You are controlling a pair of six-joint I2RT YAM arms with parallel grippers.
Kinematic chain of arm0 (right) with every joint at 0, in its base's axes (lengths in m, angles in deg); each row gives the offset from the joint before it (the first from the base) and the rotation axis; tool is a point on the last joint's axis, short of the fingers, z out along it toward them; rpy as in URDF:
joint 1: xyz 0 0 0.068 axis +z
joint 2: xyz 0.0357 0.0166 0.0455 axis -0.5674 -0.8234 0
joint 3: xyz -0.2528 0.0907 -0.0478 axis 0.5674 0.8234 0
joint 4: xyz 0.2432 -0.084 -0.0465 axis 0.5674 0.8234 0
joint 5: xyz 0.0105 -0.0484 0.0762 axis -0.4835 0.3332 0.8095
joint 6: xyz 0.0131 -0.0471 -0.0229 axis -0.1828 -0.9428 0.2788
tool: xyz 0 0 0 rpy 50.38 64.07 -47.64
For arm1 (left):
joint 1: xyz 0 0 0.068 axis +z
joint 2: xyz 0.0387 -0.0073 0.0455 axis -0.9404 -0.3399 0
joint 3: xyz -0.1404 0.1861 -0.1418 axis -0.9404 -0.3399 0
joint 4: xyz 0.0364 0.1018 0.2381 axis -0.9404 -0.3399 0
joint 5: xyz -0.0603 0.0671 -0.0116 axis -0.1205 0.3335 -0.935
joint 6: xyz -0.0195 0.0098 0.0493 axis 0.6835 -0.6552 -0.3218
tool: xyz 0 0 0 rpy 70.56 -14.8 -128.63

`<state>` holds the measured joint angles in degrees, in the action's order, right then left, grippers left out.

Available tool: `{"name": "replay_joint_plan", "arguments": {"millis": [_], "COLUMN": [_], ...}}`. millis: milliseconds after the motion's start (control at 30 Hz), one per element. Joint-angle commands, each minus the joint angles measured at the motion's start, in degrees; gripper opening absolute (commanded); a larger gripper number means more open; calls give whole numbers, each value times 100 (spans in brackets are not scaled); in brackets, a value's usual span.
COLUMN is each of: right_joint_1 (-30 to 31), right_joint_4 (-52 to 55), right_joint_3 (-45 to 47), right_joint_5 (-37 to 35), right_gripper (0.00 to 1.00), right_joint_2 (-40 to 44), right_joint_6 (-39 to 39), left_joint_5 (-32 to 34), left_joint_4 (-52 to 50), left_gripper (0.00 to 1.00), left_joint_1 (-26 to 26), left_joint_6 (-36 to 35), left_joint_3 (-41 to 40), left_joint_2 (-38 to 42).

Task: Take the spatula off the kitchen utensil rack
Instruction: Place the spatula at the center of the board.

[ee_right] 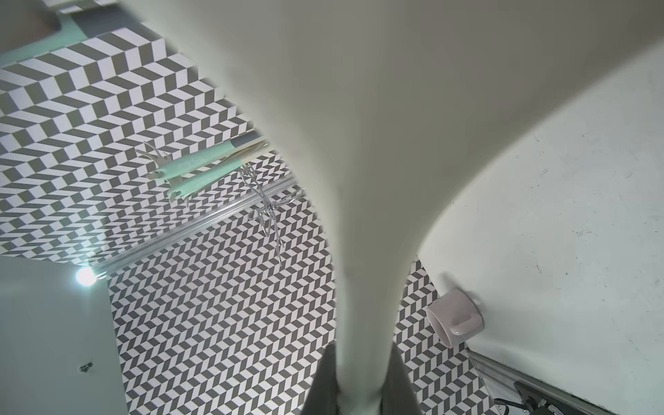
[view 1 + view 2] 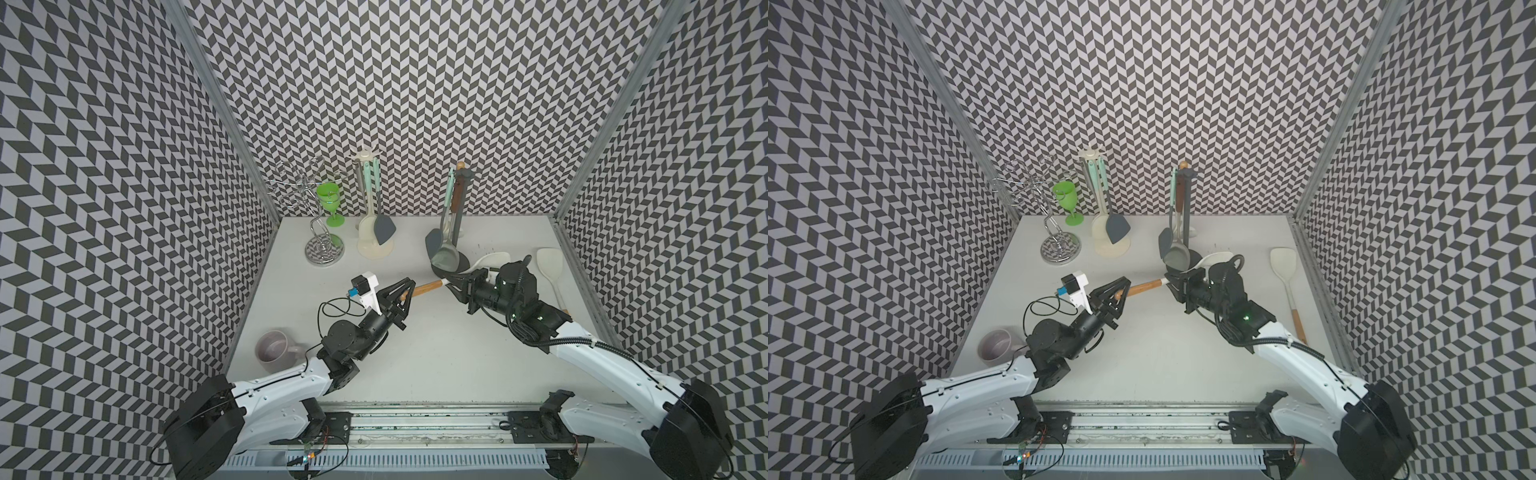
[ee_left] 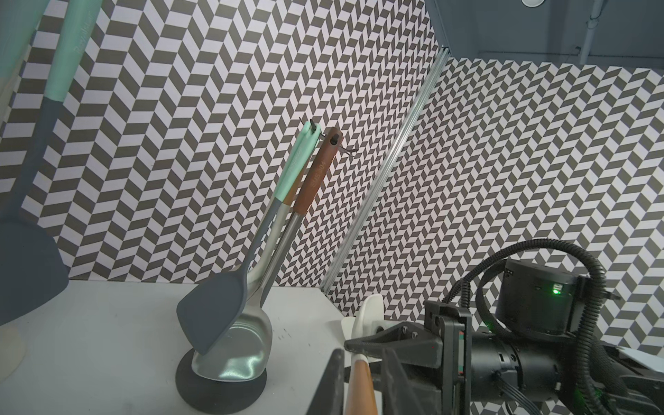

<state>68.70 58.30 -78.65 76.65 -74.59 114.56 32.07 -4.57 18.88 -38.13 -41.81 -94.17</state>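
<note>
**Bench** (image 2: 415, 332): white, with patterned walls on three sides. Two arms reach in from the near edge and meet mid-bench.

**Grey utensil rack** (image 2: 460, 205), back right: a grey-bladed turner (image 2: 433, 241) and a steel turner (image 2: 446, 257) hang from its hooks. The task's piece is no longer on it, so the lift-off looks done.

**Spatula** (image 2: 426, 287), wooden handle and cream blade: off the rack and held roughly level above the bench, just in front of the rack's base. Its blade end sits very near the hanging steel turner.

**Left end effector** (image 2: 409, 290): clamped on the end of the wooden handle.

**Right end effector** (image 2: 453, 286): clamped on the cream neck. The right wrist view shows the neck pinched between both jaws.

**Risks, my read:**
- Both ends are gripped at once. If either arm pulls away before the other lets go, the two will fight over the piece, and it could twist, slip or drop.
- A swing of the blade end toward the rack could knock the hung turners or rock the rack.
- A second cream spatula (image 2: 548, 262) lies loose by the right wall beside the right arm. A low retreat could sweep it.

**Relative position:** the handle tip is inside the left grip and the neck inside the right. Bare wood spans the short gap between them.
</note>
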Motion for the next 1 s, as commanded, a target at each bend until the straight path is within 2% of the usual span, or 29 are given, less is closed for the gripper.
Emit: {"name": "replay_joint_plan", "arguments": {"millis": [0,100,167,233,367,533,633,833,967], "right_joint_1": [-78,-189,-231,-281,-669,-1243,-1576,-2291,-2581], "right_joint_4": [512,672,336,-141,597,1025,1400,2152,3153], "right_joint_3": [-148,-147,113,393,132,-159,-373,-890,-1584], "right_joint_5": [-515,-975,-1411,-1803,-2190,-2002,-1913,-1558,-2083], "right_gripper": [0,0,0,0,0,0,0,0,0], "right_joint_2": [111,265,555,854,1110,1140,954,410,-404], "right_joint_6": [-657,-1210,-1786,-2544,-4083,-6439,-7685,-9395,-10118], "left_joint_5": [-321,-412,-433,-393,-273,-5,157,235,-186], "left_joint_4": [244,-102,-468,-936,-1739,-2631,-2762,-2480,-2237], "left_gripper": [2,36,59,74,99,100,100,100,100], "left_joint_1": [-149,-157,-158,-158,-150,-140,-140,-60,246], "left_joint_6": [158,181,170,161,50,-237,-361,-709,-479], "left_joint_3": [105,223,329,441,528,508,344,-70,-300], "left_joint_2": [12,28,108,230,548,852,922,742,657]}}
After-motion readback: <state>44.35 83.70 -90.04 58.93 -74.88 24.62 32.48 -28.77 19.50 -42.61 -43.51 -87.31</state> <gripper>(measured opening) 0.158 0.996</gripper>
